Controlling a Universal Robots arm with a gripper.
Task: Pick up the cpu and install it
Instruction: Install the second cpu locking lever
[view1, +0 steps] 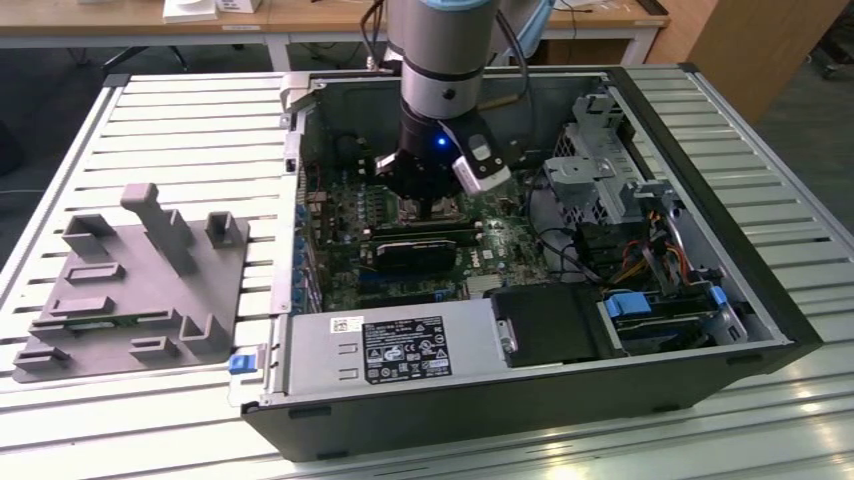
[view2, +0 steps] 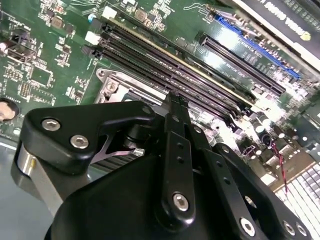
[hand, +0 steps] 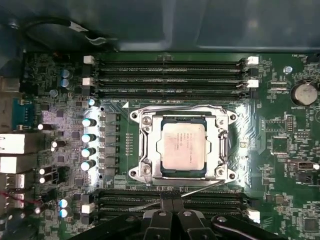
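Silver cpu (hand: 184, 148) seated in socket (hand: 145, 120) – first wrist view; end effector (hand: 172, 202) beside.

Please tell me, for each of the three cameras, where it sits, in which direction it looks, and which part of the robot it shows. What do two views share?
Exterior view: off the arm, above the slatted table, looking down into the open computer case; the arm and its gripper reach inside.
First wrist view: on the arm, looking straight down at the cpu seated in the motherboard socket; the fingertips show.
Second wrist view: on the arm, looking obliquely across the memory slots; the black gripper body shows.
Both wrist views share the socket frame and memory slots.
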